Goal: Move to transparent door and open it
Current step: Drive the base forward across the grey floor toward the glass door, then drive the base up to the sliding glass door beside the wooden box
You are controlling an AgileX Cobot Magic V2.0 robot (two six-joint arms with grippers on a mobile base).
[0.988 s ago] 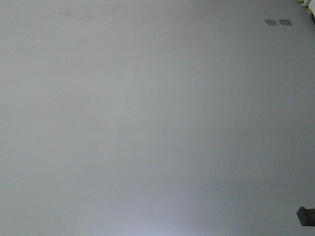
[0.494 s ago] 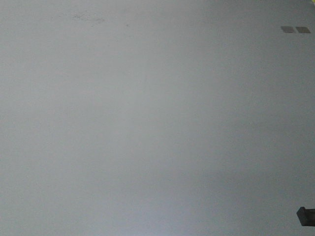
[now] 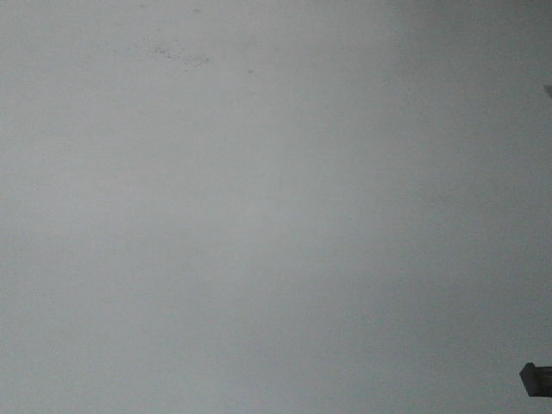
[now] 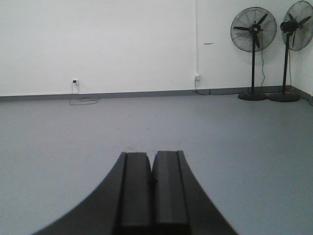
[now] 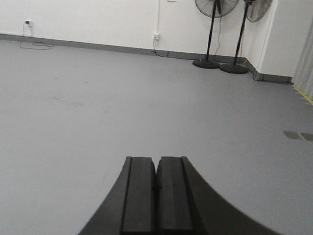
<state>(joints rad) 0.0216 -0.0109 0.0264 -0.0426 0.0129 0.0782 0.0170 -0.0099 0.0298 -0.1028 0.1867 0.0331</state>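
Left gripper [image 4: 152, 155]: fingers pressed together, nothing held. Right gripper [image 5: 157, 160]: same, fingers touching, empty. Bare grey floor [image 4: 73, 137] ahead of both. Pedestal fans [image 4: 253, 36] far ahead of left gripper, off to its right, by white wall [image 4: 98, 44]. Transparent door: whereabouts cannot tell.

Grey floor [image 4: 73, 147], white wall [image 4: 98, 44] with grey skirting; two black pedestal fans [image 4: 253, 49] near corner.

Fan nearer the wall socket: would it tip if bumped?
Probably top-heavy: the fan has a big caged head on a thin pole. Its wide round foot should resist light nudges; a high hit might topple it.
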